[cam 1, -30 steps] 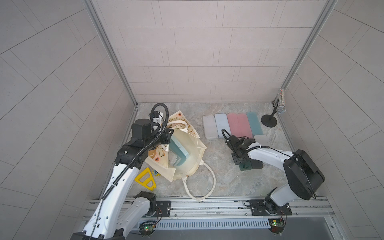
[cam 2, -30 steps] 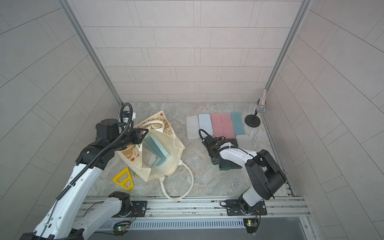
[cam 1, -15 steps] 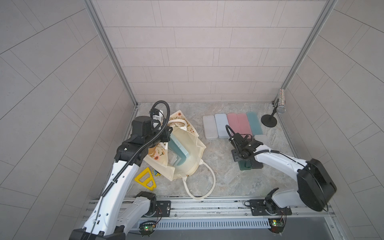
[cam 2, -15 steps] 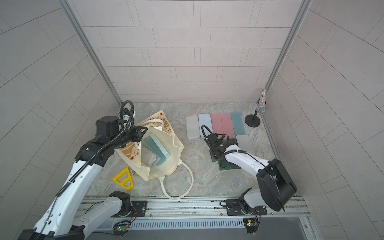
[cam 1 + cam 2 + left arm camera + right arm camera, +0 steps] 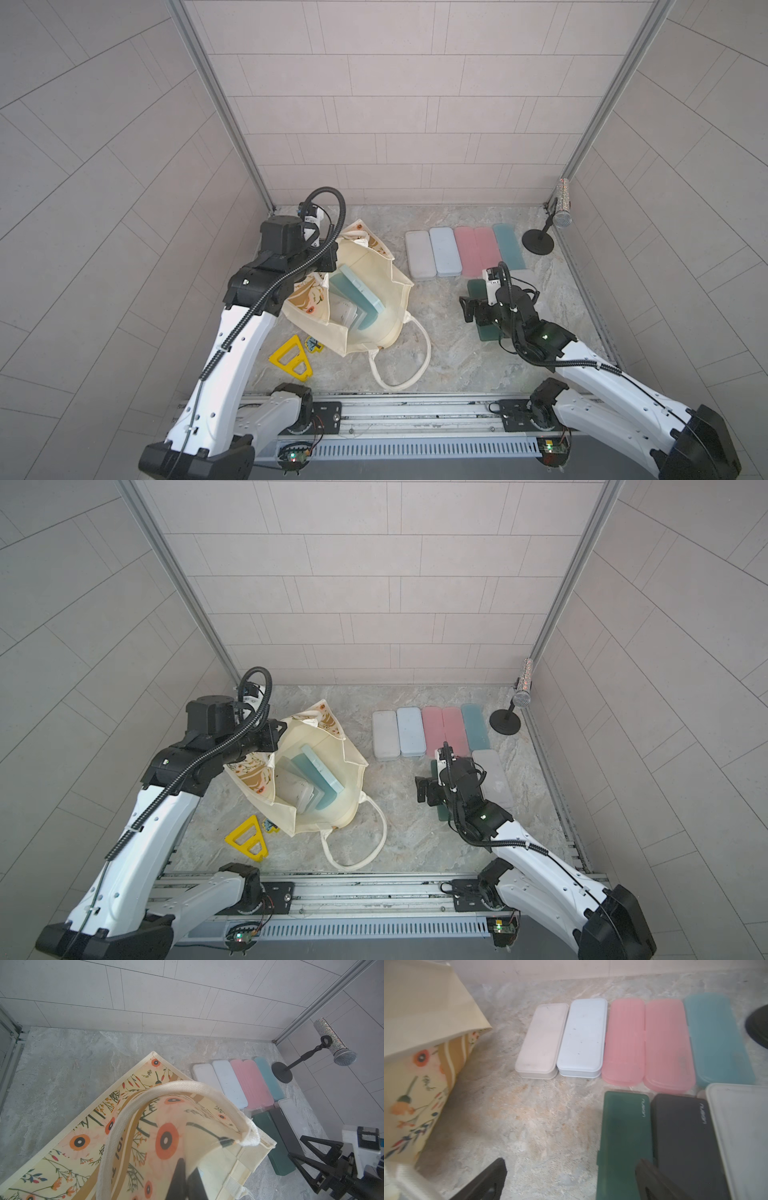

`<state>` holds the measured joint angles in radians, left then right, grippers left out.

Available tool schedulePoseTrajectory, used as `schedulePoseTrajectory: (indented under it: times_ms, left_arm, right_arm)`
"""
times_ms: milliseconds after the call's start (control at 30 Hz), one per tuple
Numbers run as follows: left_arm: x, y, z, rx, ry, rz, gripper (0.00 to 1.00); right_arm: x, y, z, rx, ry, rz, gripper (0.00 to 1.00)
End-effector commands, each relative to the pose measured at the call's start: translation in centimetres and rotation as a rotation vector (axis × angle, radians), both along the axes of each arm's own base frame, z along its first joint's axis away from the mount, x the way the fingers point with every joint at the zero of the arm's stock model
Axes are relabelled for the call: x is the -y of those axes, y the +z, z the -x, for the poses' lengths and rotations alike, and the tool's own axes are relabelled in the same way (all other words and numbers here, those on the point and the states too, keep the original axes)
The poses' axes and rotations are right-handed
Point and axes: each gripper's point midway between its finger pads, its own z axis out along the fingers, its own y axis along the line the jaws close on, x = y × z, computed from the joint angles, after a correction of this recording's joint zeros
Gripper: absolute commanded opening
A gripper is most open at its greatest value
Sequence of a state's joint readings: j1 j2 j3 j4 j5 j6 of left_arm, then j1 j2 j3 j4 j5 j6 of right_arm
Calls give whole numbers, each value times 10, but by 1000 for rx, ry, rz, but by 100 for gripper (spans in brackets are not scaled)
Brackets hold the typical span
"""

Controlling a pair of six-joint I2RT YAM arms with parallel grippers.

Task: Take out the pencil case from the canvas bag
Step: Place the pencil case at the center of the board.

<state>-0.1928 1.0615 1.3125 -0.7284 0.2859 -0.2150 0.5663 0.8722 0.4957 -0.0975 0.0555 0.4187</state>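
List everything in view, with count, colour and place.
canvas bag: one, cream with orange flowers, table's left.
cases in the bag: at least three, teal and white, upright inside.
back-row cases: five, beige, pale blue, two pink, teal, right of the bag.
front-row cases: three, dark green, black, whitish, before that row.
triangle: one, yellow, front left of the bag.
small flat piece: one, blue-yellow, beside the triangle.
microphone: one, silver on black stand, back right corner.
left arm: one, white-black, jaws shut on the bag's rim.
right arm: one, white-black, jaws open by the dark green case.
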Motion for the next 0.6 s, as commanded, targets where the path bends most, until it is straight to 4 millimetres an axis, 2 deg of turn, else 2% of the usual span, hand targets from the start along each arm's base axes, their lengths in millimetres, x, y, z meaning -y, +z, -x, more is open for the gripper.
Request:
schedulePoseTrajectory:
  times_ms: [0,100,233,333,400,433,567]
  left_arm:
    - [1,44,-7,144,-8,5,0]
    - [2,42,-9,126,-9,1,0]
    - [3,34,-9,102,-18,2,0]
    - [5,23,-7,72,-28,7,0]
    - [6,19,-5,61,-33,14,0]
    - [7,18,-4,58,-35,17,0]
    - [6,14,1,44,-36,16,0]
  right_arm:
    - [-40,40,-1,142,137,-90,99]
    - [-74,54,12,222,229,-39,98]
    - [-126,65,36,304,381,-43,88]
    - [-165,64,55,329,502,-6,80]
    - [-187,55,66,335,570,32,76]
    - [-199,59,70,351,598,41,74]
    - [-228,44,79,365,676,83,59]
